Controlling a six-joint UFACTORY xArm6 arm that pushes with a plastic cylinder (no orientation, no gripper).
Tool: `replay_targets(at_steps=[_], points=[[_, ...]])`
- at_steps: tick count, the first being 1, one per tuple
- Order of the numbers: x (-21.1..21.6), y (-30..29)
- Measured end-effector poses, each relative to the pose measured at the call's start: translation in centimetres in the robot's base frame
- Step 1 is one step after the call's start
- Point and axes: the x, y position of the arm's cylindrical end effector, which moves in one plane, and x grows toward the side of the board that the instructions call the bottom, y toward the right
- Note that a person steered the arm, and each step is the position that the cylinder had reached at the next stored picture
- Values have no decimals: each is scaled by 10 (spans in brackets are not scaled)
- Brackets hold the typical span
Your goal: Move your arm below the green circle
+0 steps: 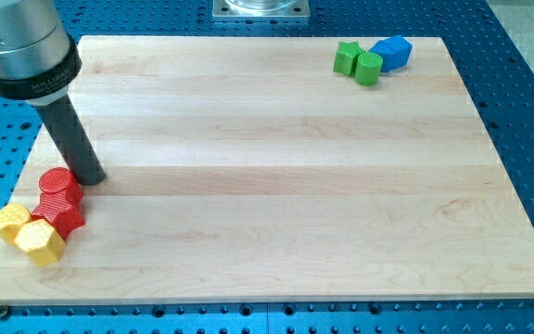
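While my tip (89, 176) touches the red circle (59, 186) at the counter's (267, 186) eight o'clock, the green circle (368, 68) sits at one o'clock; a rod-shaped end effector fitted.

board (276, 167) | top-right: green circle (368, 68), green star (346, 57), blue block (393, 52) | bottom-left: red (60, 186), yellow blocks (40, 241)

Pale wooden board (276, 176), blue perforated table (517, 83), perhaps a metal mount (260, 8) at the view's top

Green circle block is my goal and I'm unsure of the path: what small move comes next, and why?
Probably slide my tip toward the view's right and slightly up: it sits beside the red cylinder block at the board's left, while the green circle block lies far off at top right.
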Motion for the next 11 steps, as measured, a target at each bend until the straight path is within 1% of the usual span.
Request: replay_targets(at_steps=[2,3,4,5,6,7,8,9,10,11], points=[[5,0],[-28,-10],[-42,15],[-68,98],[-60,163],[-57,208],[-56,221],[-56,221],[-60,240],[-77,307]])
